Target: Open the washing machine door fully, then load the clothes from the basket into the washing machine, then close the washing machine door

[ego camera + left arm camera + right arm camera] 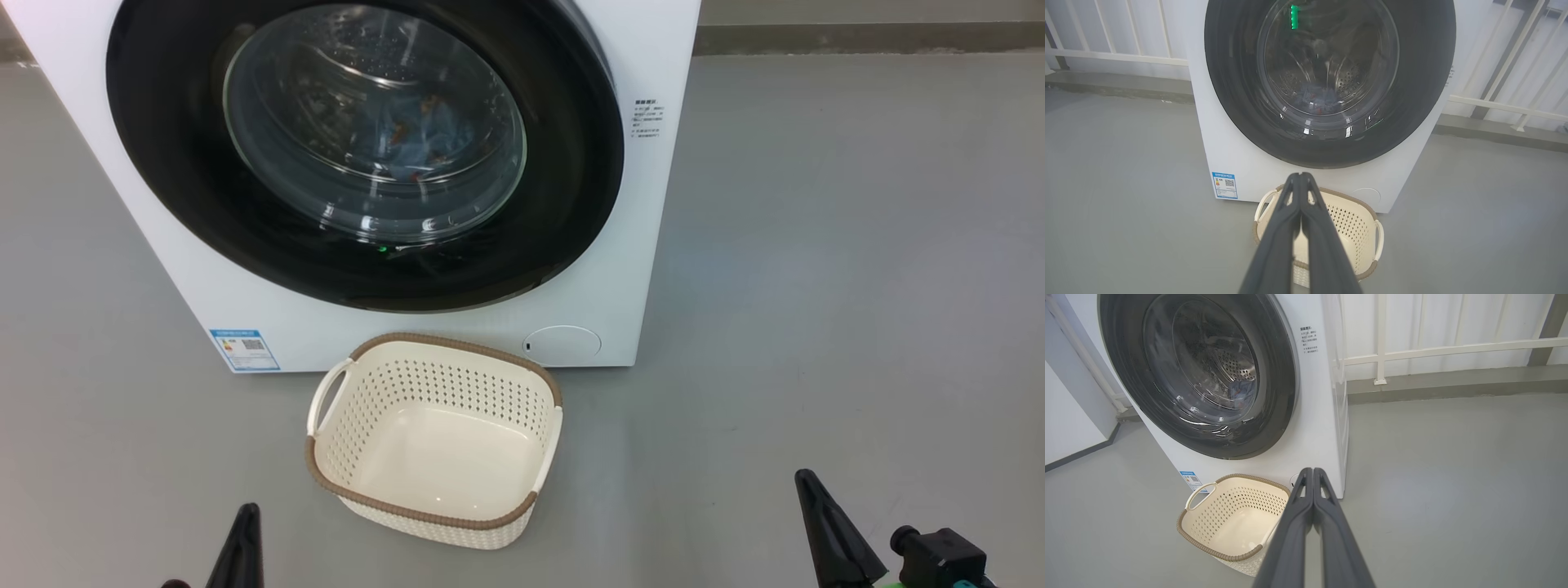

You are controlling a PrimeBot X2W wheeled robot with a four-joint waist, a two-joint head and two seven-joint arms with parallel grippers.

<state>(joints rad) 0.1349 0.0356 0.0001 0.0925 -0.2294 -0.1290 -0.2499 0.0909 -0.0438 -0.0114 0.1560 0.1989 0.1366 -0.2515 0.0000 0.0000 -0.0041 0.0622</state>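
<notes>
Left fingers (1280,237), right fingers (1295,531) clenched empty; blue clothes (424,139) (orange-speckled) behind shut door (163,163).

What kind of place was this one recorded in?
Probably a bare laundry corner or balcony-like utility area: a white front-loading washing machine stands directly on a plain grey floor, an empty laundry basket sits before it, and a white railing runs behind.
</notes>
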